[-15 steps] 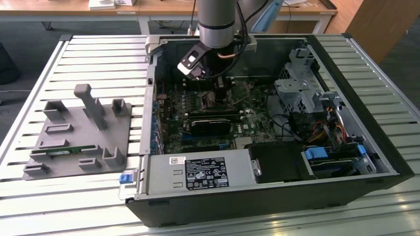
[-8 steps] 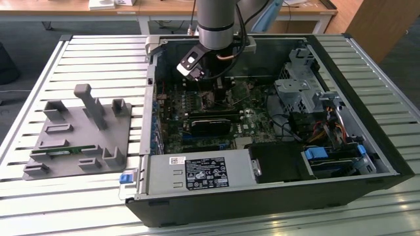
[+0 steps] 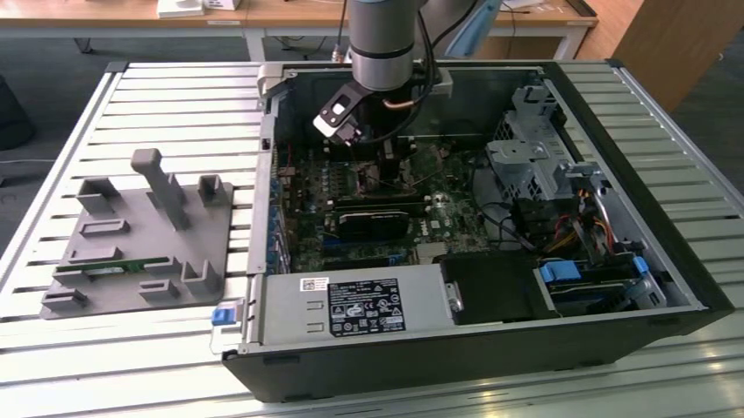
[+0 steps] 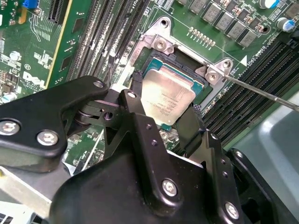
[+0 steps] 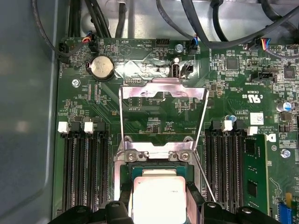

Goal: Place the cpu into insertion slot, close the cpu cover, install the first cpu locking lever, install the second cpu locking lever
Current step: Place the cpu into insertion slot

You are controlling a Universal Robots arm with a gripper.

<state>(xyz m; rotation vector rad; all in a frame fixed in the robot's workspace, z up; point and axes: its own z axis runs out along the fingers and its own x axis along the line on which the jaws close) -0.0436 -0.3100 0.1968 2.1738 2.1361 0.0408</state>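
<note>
Slatted metal table (image 3: 174, 96), open black computer case (image 3: 465, 366). Gripper (image 4: 164, 106) pinches the flat silvery cpu (image 4: 163, 91) at the dark square insertion slot (image 4: 161, 61). Thin steel cpu cover (image 5: 161, 87) stands raised at the slot's edge, wire lever (image 4: 261, 91) beside it.

Slatted table (image 3: 174, 87); computer case (image 3: 465, 359), grey fixture (image 3: 122, 248)

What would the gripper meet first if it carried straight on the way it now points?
The insertion slot: the gripper points down at it, gripping the cpu directly over it. How much gap is left, if any, is unclear.
</note>
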